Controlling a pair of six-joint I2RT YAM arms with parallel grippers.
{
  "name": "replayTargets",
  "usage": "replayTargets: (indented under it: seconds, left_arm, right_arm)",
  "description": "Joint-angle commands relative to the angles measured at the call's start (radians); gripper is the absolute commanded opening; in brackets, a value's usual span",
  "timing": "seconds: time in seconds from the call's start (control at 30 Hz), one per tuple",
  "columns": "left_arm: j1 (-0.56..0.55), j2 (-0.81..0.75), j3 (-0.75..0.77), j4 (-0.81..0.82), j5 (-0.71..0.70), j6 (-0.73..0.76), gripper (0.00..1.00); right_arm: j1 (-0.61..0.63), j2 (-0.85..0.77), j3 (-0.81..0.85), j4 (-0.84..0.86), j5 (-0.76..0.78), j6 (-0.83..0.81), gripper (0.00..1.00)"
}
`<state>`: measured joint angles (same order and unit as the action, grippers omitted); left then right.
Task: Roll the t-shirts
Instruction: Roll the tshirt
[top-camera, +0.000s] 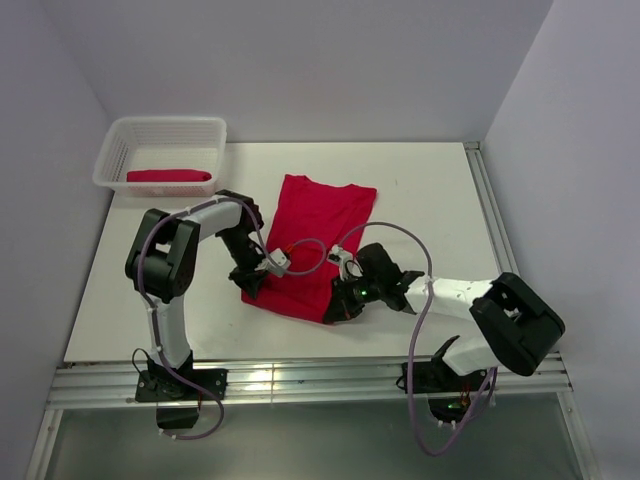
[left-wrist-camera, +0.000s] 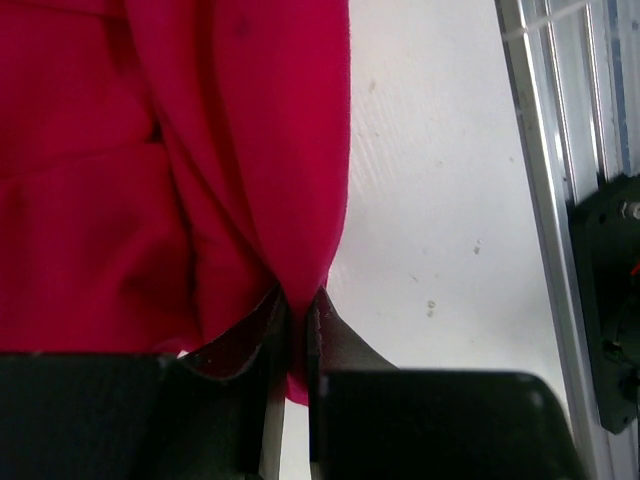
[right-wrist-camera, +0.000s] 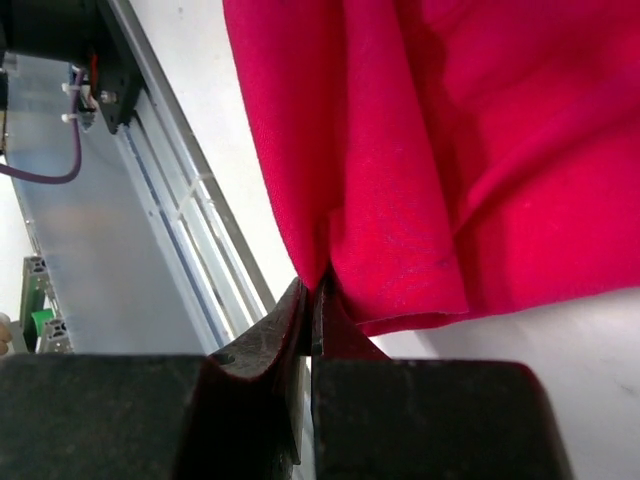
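A crimson-red t-shirt lies folded into a long strip on the white table, its collar end at the far side. My left gripper is shut on the strip's near left corner, and the left wrist view has red cloth pinched between the jaws of that gripper. My right gripper is shut on the near right corner, where red cloth is caught in the tips of the gripper. A second red t-shirt lies rolled inside the white basket.
The white lattice basket stands at the table's far left corner. A metal rail runs along the near edge, just on the near side of both grippers. Grey walls close in the left, right and far sides.
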<state>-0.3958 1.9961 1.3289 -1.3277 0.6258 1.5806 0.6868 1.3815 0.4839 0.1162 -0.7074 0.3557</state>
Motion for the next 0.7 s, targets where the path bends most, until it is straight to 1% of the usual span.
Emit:
replayTargets:
  seconds: [0.0,0.1,0.2,0.37,0.47,0.67]
  left_arm:
    - [0.009,-0.063,-0.03,-0.047,-0.074,0.035,0.02]
    - [0.014,-0.08,-0.037,-0.047,-0.08,0.044,0.02]
    - [0.018,-0.085,-0.014,-0.047,-0.083,0.044,0.02]
    - [0.02,-0.072,0.039,-0.05,-0.093,0.035,0.0]
    - [0.02,-0.051,0.056,-0.048,-0.103,0.033,0.0]
    - [0.02,-0.017,0.09,-0.048,-0.121,0.029,0.0]
  right_arm:
    - [0.049,-0.038,-0.021,0.083,0.037,0.087,0.0]
    - [0.095,-0.062,-0.048,0.144,0.077,0.15,0.0]
    - [0.128,-0.062,-0.062,0.189,0.101,0.203,0.0]
    - [0.129,-0.024,-0.038,0.2,0.097,0.268,0.0]
    - [0.128,-0.001,-0.056,0.237,0.105,0.301,0.0]
    - [0.117,-0.061,-0.139,0.336,0.186,0.377,0.0]
